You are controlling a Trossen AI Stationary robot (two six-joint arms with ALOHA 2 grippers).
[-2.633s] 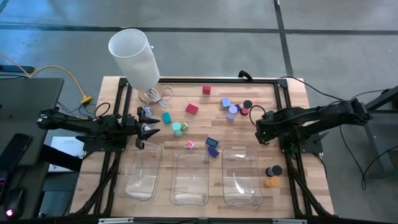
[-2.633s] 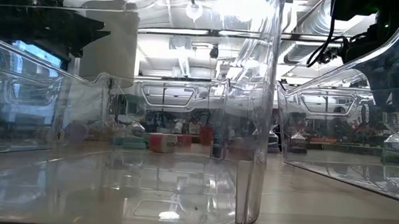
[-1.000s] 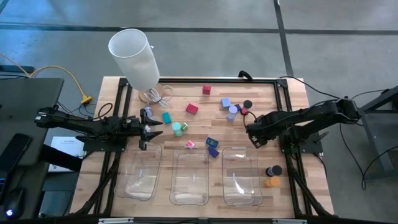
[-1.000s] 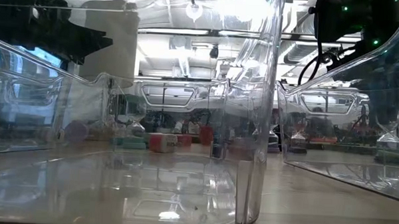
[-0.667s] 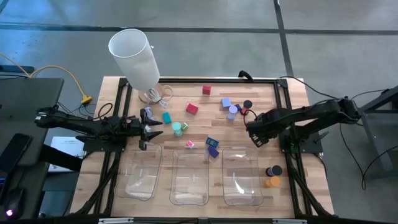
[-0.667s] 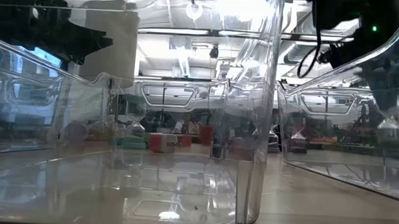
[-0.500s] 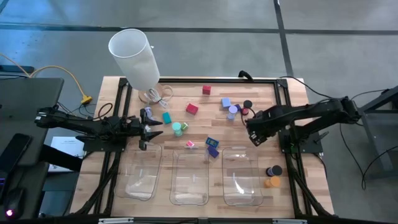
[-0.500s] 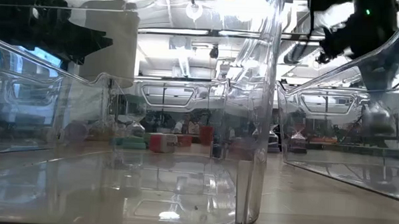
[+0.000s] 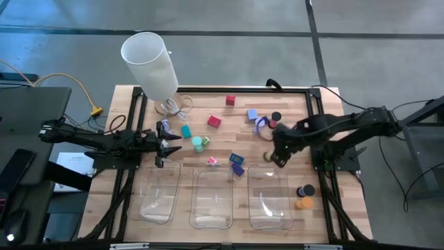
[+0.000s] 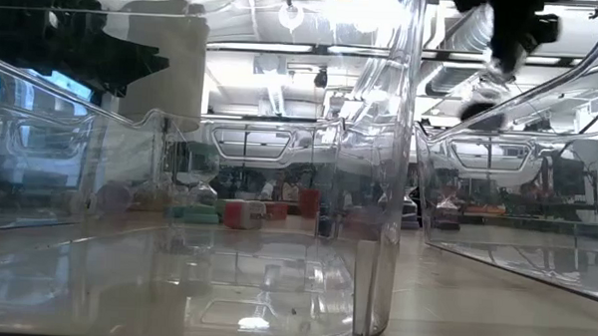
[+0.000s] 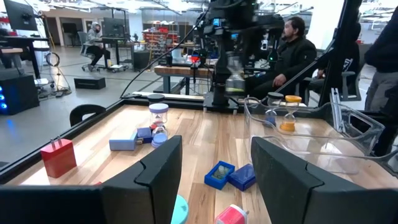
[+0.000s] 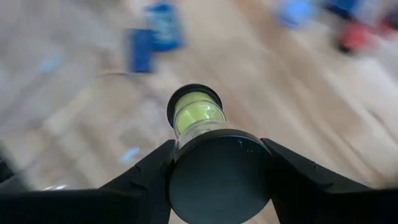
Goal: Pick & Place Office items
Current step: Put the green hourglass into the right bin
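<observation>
Held crosswise between the right gripper (image 12: 214, 180) fingers, black-capped green-filled item (image 12: 197, 116), long axis pointing mostly down, poised just beyond the right-hand clear tray (image 9: 280, 182) far rim; left gripper (image 9: 166, 143) half-spread, empty.

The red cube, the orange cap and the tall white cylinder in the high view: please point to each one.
red cube (image 9: 230, 101): high view, middle of its top face.
orange cap (image 9: 303, 203): high view, middle of its round top.
tall white cylinder (image 9: 151, 64): high view, on its side wall below the open rim.
</observation>
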